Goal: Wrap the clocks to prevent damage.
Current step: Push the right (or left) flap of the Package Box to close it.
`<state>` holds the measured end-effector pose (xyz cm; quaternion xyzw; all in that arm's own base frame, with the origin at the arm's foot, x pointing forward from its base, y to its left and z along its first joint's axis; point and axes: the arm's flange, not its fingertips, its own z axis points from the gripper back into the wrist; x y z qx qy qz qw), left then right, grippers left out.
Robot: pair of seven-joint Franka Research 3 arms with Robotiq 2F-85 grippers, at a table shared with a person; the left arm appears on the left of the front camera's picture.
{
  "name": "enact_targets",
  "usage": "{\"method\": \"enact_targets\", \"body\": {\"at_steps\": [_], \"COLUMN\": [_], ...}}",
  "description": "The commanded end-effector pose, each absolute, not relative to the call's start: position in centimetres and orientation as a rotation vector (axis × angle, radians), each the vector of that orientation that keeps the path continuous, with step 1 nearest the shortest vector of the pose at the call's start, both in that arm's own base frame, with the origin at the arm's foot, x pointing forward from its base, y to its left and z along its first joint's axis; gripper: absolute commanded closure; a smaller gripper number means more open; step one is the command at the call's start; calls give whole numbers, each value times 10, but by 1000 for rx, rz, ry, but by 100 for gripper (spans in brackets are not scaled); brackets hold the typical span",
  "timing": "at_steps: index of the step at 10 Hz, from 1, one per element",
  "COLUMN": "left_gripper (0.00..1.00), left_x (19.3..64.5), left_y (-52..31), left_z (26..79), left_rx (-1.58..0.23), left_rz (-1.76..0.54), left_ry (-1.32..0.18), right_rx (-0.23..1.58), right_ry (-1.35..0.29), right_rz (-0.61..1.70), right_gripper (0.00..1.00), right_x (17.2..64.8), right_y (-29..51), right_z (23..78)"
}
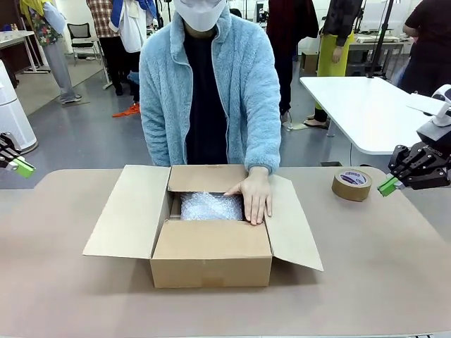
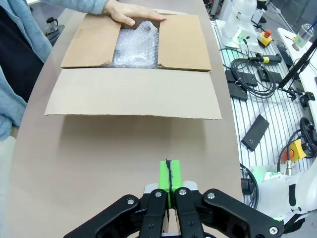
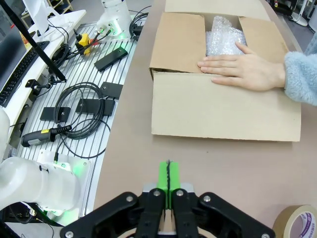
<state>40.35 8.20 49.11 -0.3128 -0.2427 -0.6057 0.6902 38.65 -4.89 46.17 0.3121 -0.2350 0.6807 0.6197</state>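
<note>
Step in hand: this looks like the packing stage. A bundle of bubble wrap (image 1: 210, 205) sits inside the cardboard box (image 1: 211, 260) at the centre of the front view.
Clocks: no dial or case shows, so whether they lie under the wrap cannot be told.
Person's hand (image 1: 255, 196): it lies flat over the right edge of the box opening, fingertips on the near flap, and seems to be holding it down.
Box flaps: the two long side flaps splay out to picture left and right. The near and far flaps are folded in over the opening.
Left gripper (image 1: 21, 167): it hovers at the far left edge of the front view, well apart from the box. Its green pads are pressed together and it holds nothing.
Right gripper (image 1: 387, 186): it hangs at the right edge, pads together and empty, just beside the tape roll (image 1: 351, 184) lying flat on the table (image 1: 70, 296).
Next move calls for: probably folding the side flaps in and sealing them. The right gripper would have to spread its fingers before taking the tape. Neither arm should cross the box until the hand clears it.
</note>
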Motion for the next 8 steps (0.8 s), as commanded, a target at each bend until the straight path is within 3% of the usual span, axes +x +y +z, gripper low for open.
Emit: {"method": "enact_targets", "body": {"at_steps": [1, 6, 8], "left_gripper": [99, 99, 99], "left_x": [403, 404, 411], "left_y": [83, 82, 80], "left_z": [492, 491, 454], "left_rx": [-704, -699, -723], "left_rz": [-1352, -1354, -1372], "left_ry": [-546, -543, -680], "right_rx": [721, 721, 721], "right_ry": [-545, -545, -545], "right_rz": [1583, 1583, 1583], "right_gripper": [99, 99, 99], "right_x": [385, 385, 385], "right_y": [-51, -51, -51], "right_z": [463, 463, 463]}}
